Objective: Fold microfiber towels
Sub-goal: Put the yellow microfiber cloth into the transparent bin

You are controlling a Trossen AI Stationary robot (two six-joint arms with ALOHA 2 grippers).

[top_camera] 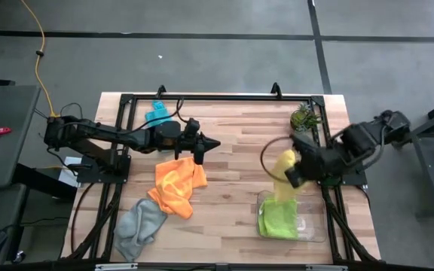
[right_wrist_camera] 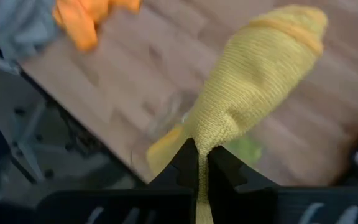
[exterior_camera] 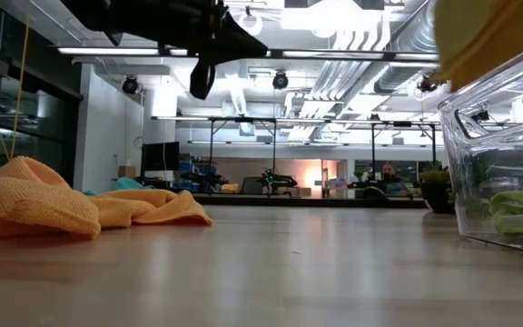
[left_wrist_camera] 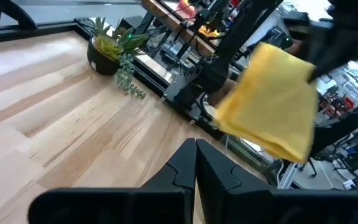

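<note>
Right gripper [right_wrist_camera: 197,163] clenched on our yellow towel [right_wrist_camera: 253,81] over tray [top_camera: 315,226] | left gripper [top_camera: 206,143] clenched, empty | we'd lower slow, keep folds stacked

I am looking at a pale, striped wood-plank surface [top_camera: 232,181]. A plain yellow towel [top_camera: 285,177] is hanging over a clear tray [top_camera: 315,226] holding a lime green towel [top_camera: 277,220]. An orange towel [top_camera: 178,187] is lying beside a grey towel [top_camera: 138,226], and a teal towel [top_camera: 157,115] is showing behind. The plant [top_camera: 304,117] is green in a dark pot. Both arms are looking black.
</note>
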